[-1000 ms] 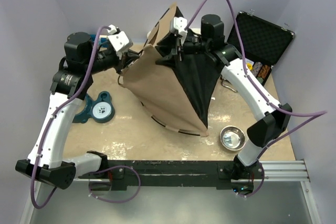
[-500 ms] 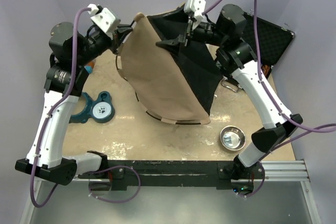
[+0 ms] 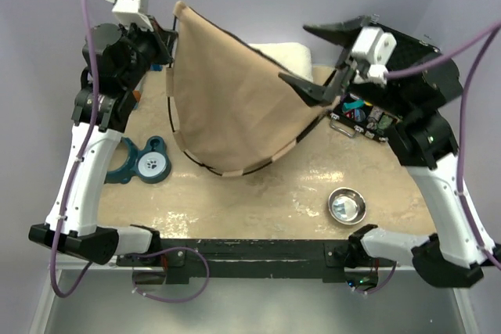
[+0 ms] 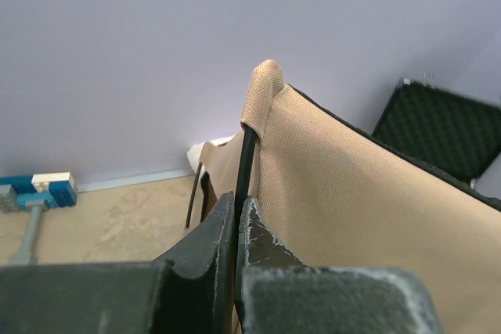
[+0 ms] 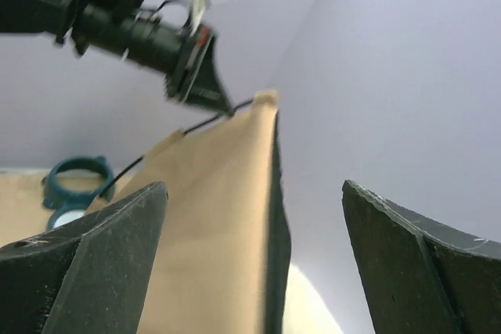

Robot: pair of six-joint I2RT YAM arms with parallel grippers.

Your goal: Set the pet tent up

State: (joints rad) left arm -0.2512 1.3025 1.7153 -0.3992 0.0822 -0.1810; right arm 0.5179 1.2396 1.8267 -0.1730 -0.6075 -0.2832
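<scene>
The pet tent (image 3: 227,99) hangs as a wide tan sheet with thin dark poles along its lower edge. My left gripper (image 3: 169,35) is shut on a dark pole at the tent's upper left corner and holds it high; the left wrist view shows the pole (image 4: 246,162) pinched between the jaws (image 4: 237,202). My right gripper (image 3: 292,53) is wide open at the tent's right side, its lower finger (image 3: 305,87) over the fabric's right edge. In the right wrist view the tent (image 5: 219,217) stands between the spread fingers (image 5: 252,185), and I see no grip on it.
A white cushion (image 3: 283,54) lies behind the tent. An open black case (image 3: 407,56) with small items stands at the back right. A steel bowl (image 3: 347,205) sits front right and a teal paw-shaped holder (image 3: 145,163) at the left. Blue and white blocks (image 4: 39,191) lie by the back wall.
Both arms have swung apart and the tent is still a wide sheet but now shows mostly its tan side. The right gripper has opened and moved right; the black lining no longer faces the top camera.
</scene>
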